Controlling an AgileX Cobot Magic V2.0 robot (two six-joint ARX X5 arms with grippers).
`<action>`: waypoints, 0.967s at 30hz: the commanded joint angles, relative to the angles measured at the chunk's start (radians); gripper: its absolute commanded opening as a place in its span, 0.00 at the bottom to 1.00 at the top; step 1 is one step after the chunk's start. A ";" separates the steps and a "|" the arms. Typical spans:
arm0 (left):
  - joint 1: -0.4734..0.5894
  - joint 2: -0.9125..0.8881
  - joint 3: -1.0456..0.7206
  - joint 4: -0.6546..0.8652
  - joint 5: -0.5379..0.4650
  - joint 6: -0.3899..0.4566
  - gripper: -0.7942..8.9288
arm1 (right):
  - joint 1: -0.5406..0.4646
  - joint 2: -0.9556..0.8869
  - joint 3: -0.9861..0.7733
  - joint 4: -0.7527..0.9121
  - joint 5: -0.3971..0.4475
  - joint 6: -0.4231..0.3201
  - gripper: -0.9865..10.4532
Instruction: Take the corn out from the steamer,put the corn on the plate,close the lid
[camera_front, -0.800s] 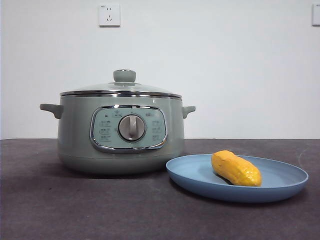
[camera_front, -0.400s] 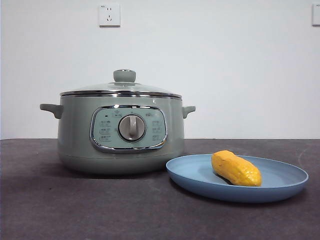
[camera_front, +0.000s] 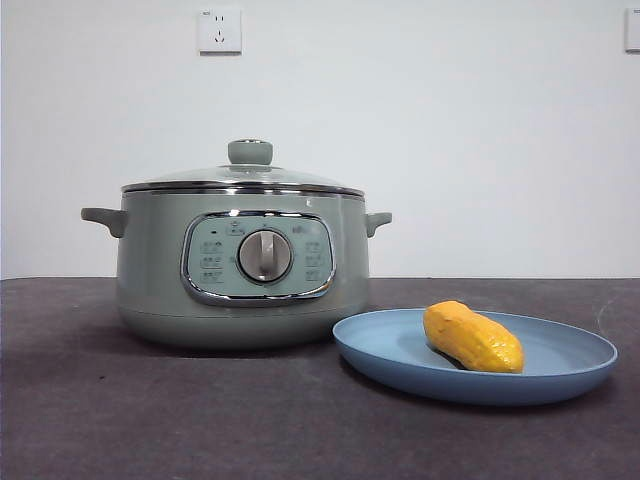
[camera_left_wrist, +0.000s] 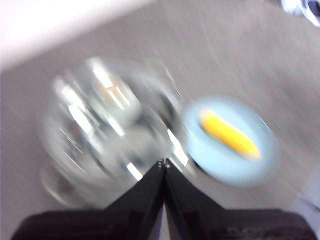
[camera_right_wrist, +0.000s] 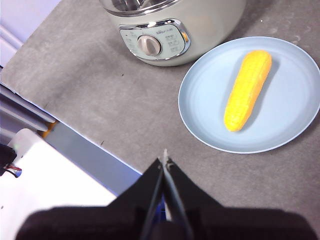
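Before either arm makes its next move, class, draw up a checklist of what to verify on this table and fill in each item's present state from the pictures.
1. The corn lies on the plate, not in the steamer: ok.
2. The lid sits level on the steamer's rim: ok.
3. Plate stands on the table beside the steamer; whether they touch: cannot tell.
4. Left gripper holds nothing, jaws shut, above the steamer: ok, though that view is blurred.
5. Right gripper holds nothing, jaws shut, clear of the plate: ok.
6. No arm shows in the front view: ok.
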 joint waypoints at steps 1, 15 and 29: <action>0.077 -0.050 -0.012 0.099 -0.003 0.070 0.08 | 0.002 0.000 -0.009 0.005 0.003 -0.004 0.09; 0.379 -0.442 -0.446 0.591 -0.006 0.061 0.08 | 0.002 0.000 -0.009 0.005 0.003 -0.004 0.09; 0.404 -0.770 -1.074 0.723 -0.041 -0.103 0.08 | 0.002 0.000 -0.009 0.005 0.003 -0.004 0.09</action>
